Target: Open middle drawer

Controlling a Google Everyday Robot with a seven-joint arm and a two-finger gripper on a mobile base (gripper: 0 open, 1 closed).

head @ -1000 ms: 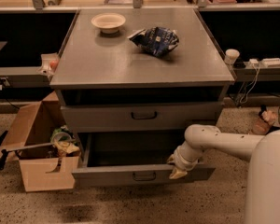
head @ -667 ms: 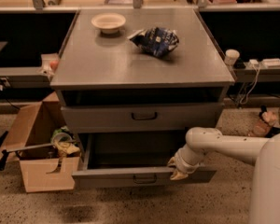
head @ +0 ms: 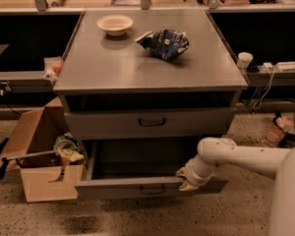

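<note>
Camera view: middle drawer (head: 113,188) sits at 6 o'clock, pulled well out, tray showing. It is barely further out than a second ago, so the pull looks about finished. Gripper (head: 187,182) is on the front's top edge, 3 o'clock of the handle (head: 152,189); grip state cannot be told. Blue bag (head: 163,43) at 12 o'clock: print unreadable.

The middle drawer (head: 113,188) has slid slightly further out; the end effector (head: 187,183) at its front edge moved with it.
</note>
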